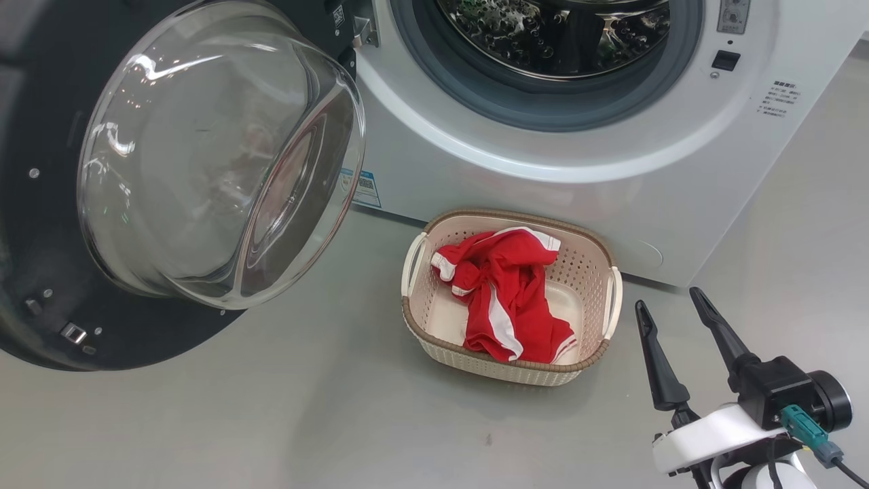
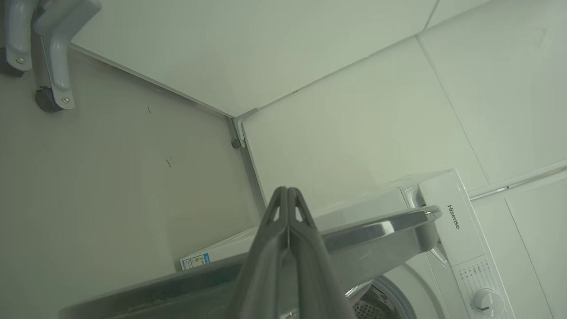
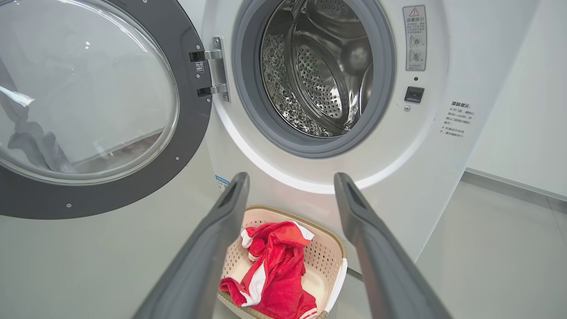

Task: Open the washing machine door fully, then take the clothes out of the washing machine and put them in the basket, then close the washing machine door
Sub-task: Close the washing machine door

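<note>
Red cloth with white stripes is what I am seeing first: the clothes (image 1: 506, 299) are lying bunched in the basket (image 1: 516, 217), spreading from near its far rim down to its near rim. The basket is sitting on the grey floor (image 1: 271, 421), just in front of the washing machine (image 1: 543, 176) and below its round opening.

The washing machine door (image 1: 41, 238) is standing swung wide to the robot's left. Its glass bowl (image 1: 204, 156) is bulging out toward the head camera. In the right wrist view the metal hinge (image 3: 217, 66) is joining the door to the white front. The grey gasket (image 1: 543, 102) is ringing the opening, and the perforated steel drum (image 1: 563, 34) is gleaming behind it.

I am holding the right gripper (image 1: 668, 299) above the floor to the right of the basket, near it but apart from it. Its two dark fingers are spread wide and gripping nothing. In its own wrist view they are framing the basket and the clothes.

The left gripper (image 2: 288, 191) is showing its fingers pressed together, tip to tip, with nothing between them. In that view the door's edge is crossing behind the fingers, with the machine's top and control dial (image 2: 487, 301) beyond. I cannot tell whether the fingers are touching the door.
</note>
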